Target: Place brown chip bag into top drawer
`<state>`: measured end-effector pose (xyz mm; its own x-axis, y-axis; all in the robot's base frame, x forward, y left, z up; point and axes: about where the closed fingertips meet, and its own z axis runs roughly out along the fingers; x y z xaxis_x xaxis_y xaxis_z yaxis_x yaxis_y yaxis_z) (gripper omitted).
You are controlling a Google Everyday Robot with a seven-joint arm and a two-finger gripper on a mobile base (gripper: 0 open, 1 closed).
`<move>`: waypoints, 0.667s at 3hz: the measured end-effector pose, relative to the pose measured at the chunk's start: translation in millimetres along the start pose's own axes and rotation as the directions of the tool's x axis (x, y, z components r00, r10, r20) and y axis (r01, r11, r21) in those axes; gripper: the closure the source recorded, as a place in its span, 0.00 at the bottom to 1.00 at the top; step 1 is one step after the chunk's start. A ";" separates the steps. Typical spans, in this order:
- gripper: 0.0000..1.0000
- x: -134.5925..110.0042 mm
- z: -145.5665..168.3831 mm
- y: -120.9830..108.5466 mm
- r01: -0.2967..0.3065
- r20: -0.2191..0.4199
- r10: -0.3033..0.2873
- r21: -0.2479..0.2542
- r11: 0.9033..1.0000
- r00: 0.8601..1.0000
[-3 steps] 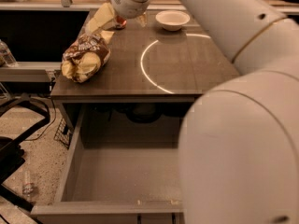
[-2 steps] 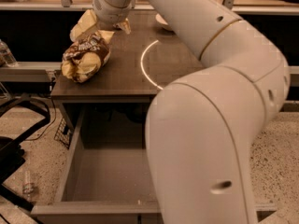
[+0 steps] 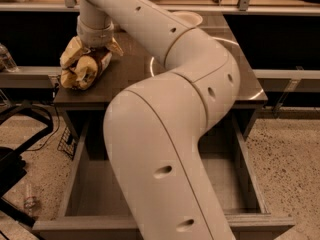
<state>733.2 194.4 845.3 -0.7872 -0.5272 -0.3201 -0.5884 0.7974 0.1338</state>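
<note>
The brown chip bag lies at the left end of the dark table top, brown and pale yellow, crinkled. My gripper comes down from above right onto the bag's upper end; its yellowish fingers show on either side of the bag. The top drawer stands pulled out below the table's front edge, a wide grey box. My big white arm crosses in front and hides most of the drawer's middle and much of the table.
A white bowl sits at the back of the table, and a white ring is marked on the top. A plastic bottle stands on a shelf at left. Black frame parts lie on the speckled floor at left.
My arm has swung left across the table. The gripper has moved down and across onto the brown chip bag, and the arm now blocks more of the drawer.
</note>
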 end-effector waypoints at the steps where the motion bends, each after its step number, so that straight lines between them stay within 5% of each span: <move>1: 0.18 0.1 3.3 1.0 0.002 -0.003 -0.002 -0.002 1.000 1.000; 2: 0.42 0.2 6.3 1.7 0.003 -0.006 -0.003 -0.004 1.000 1.000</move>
<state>733.3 197.5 839.5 -0.7867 -0.5309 -0.3150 -0.5911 0.7950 0.1365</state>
